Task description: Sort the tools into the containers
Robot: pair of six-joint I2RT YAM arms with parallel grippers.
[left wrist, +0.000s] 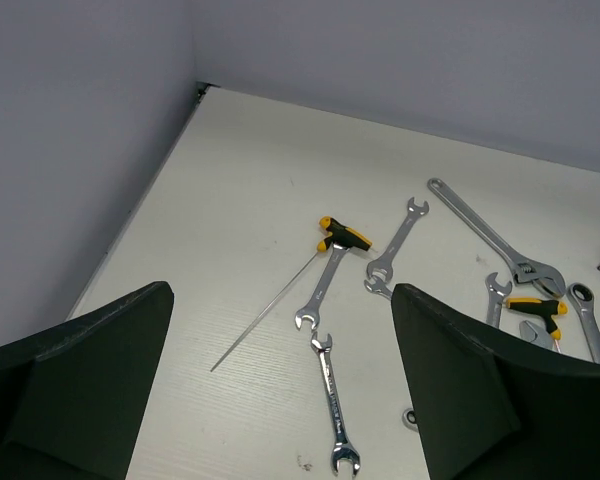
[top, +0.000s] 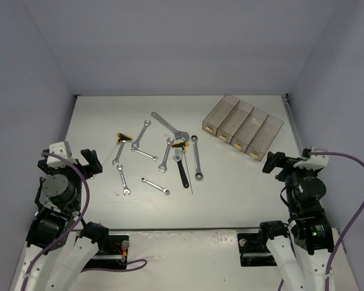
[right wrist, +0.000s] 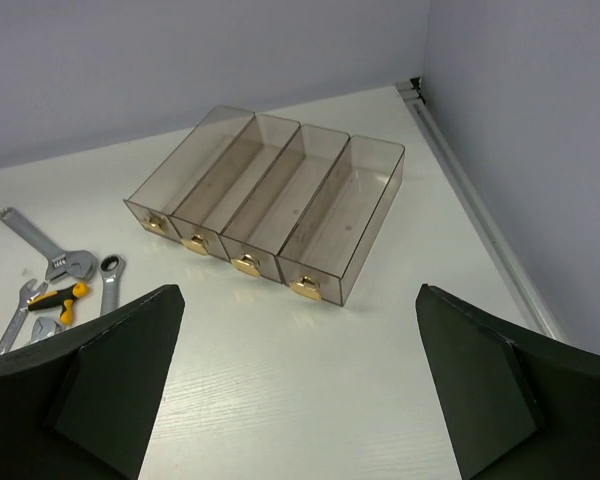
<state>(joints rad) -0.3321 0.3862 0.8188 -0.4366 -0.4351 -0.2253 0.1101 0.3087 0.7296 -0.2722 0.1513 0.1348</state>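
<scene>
Several tools lie scattered mid-table: silver wrenches such as a short one and a ratchet one, a long silver adjustable wrench, a black-handled adjustable wrench and a yellow-and-black T-handle driver. The containers, four joined smoky-brown bins, stand empty at the back right. My left gripper hovers open to the left of the tools. In its wrist view the left gripper looks past a double-ended wrench and the driver. My right gripper is open, in front of the containers.
A raised rail runs along the table's right edge beside the bins. Lilac walls close in the back and both sides, meeting at the far left corner. Purple cables loop from both arms near the bases.
</scene>
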